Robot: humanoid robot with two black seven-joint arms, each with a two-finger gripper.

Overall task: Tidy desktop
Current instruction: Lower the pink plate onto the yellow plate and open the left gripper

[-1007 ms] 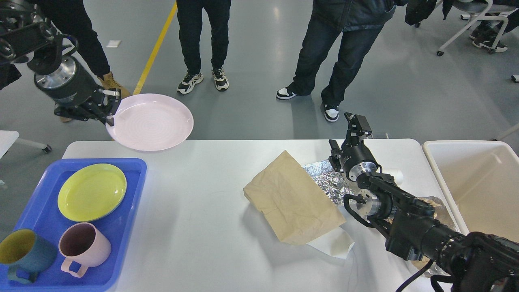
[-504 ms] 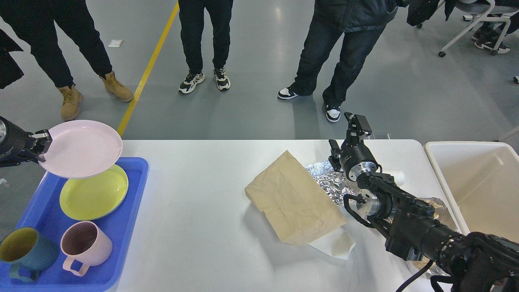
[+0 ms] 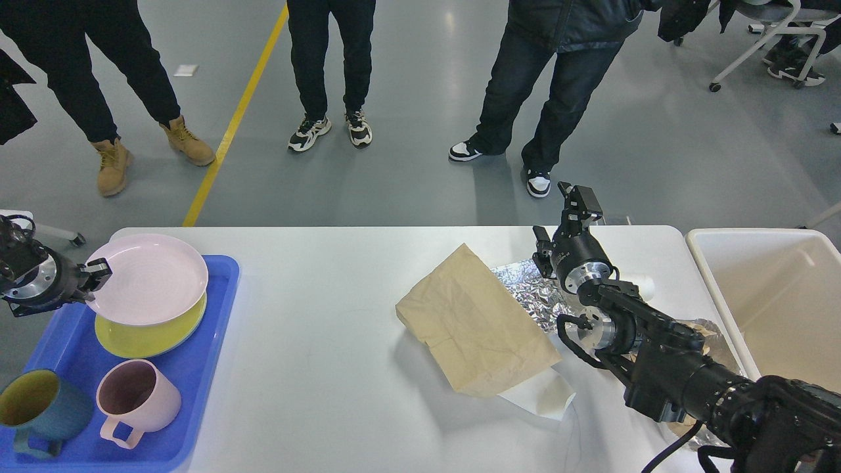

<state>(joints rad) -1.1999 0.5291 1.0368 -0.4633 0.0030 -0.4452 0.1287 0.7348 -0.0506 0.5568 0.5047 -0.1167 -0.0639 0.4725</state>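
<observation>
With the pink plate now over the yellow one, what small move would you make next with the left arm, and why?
Probably lower the left gripper to bring the pink plate down onto the yellow one. The pink plate is still held above the yellow plate in the blue tray, with the fingers at its rim, so it must still be lowered before the release.

The desktop [image 3: 315,368] is smooth, white and faintly glossy. On it, the paper bag [image 3: 474,324] is matt brown and creased, and the foil [image 3: 535,292] beside it is crinkled, shiny silver. The tray [image 3: 197,420] at the desktop's left end looks like smooth blue plastic; its plates [image 3: 150,279] and mugs [image 3: 136,399] look smooth and softly matt.
</observation>
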